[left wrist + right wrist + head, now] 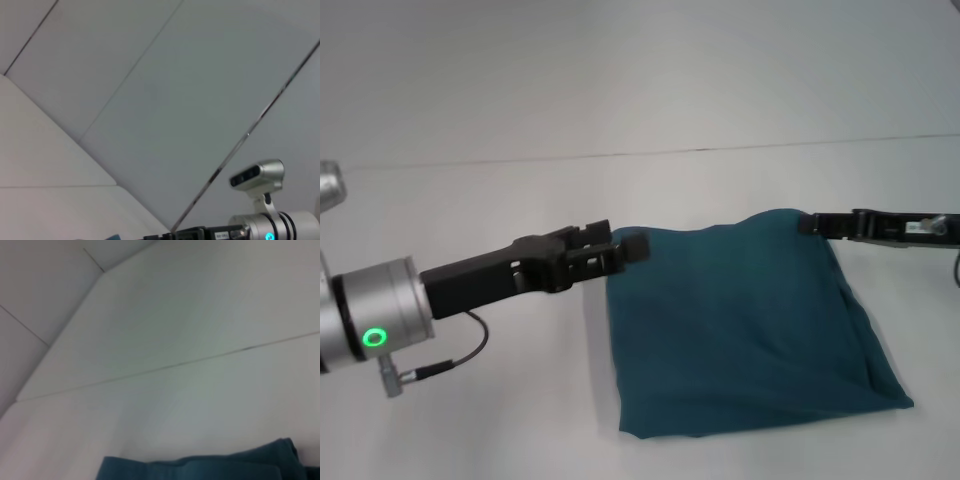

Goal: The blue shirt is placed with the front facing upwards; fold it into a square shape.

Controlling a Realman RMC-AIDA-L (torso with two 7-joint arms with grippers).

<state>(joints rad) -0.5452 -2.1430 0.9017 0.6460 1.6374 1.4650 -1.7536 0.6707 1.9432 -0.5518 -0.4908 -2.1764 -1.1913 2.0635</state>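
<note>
Lying folded on the table (470,110), the blue shirt (740,320) has both far corners below left end effector (632,246) and right end effector (807,224)

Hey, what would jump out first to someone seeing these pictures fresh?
The blue shirt, folded into a rough square on the pale table. The left tool is above its far left corner and the right tool its far right corner.
</note>
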